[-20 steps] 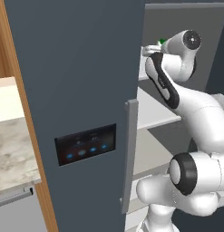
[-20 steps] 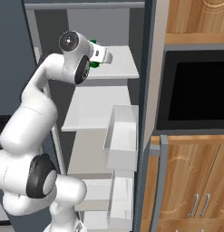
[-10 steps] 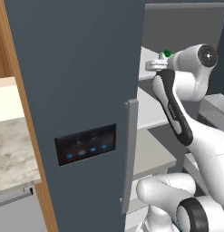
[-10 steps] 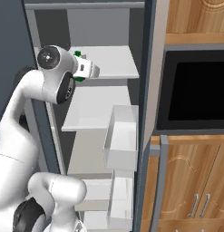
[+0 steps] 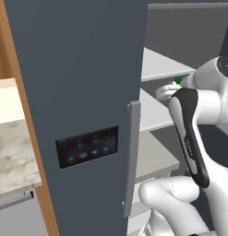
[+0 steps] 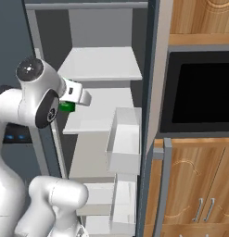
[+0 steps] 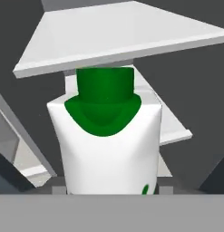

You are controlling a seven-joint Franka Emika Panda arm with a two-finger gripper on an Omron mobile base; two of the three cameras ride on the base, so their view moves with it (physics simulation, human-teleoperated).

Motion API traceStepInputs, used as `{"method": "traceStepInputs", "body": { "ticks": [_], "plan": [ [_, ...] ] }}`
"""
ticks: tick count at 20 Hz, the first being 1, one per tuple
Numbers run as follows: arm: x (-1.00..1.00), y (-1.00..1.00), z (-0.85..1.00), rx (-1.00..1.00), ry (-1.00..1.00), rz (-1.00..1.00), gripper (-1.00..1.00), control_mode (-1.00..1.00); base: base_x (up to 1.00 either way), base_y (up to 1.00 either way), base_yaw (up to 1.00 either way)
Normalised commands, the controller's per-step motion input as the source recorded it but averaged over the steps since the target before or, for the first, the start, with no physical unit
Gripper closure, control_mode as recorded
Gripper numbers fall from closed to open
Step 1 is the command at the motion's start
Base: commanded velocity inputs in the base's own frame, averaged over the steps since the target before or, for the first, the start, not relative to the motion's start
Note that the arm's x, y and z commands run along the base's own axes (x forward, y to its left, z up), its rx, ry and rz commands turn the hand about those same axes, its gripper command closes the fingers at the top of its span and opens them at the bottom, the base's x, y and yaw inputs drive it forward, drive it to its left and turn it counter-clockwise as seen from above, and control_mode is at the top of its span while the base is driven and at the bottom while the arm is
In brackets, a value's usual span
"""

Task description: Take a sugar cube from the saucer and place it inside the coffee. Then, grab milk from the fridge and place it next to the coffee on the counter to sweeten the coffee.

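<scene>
My gripper (image 7: 112, 189) is partly closed on the milk (image 7: 109, 145), carton filling the space between my fingers, green cap toward the camera. I'm holding it in front of the open fridge (image 5: 78, 92) shelves, off the shelf as far as I can judge. Fetch half underway; left: carry it to the counter (image 5: 14, 152), set beside coffee. Sugar step can't be checked from here
</scene>
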Motion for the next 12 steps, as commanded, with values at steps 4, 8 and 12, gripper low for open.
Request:
{"method": "traceStepInputs", "body": {
  "ticks": [4, 8, 12],
  "plan": [
    [-1.0, 0.0, -0.84, -0.01, 0.0, 0.07, 1.0, -1.0, 0.0, 0.0, 0.0],
    [-0.75, 0.13, -0.56, -0.03, 0.0, 0.09, 1.0, 1.0, -0.25, 0.12, 0.08],
    [0.0, 0.0, 0.0, 0.0, 0.0, 0.0, 1.0, 1.0, -0.8, 0.75, 0.77]
  ]
}}
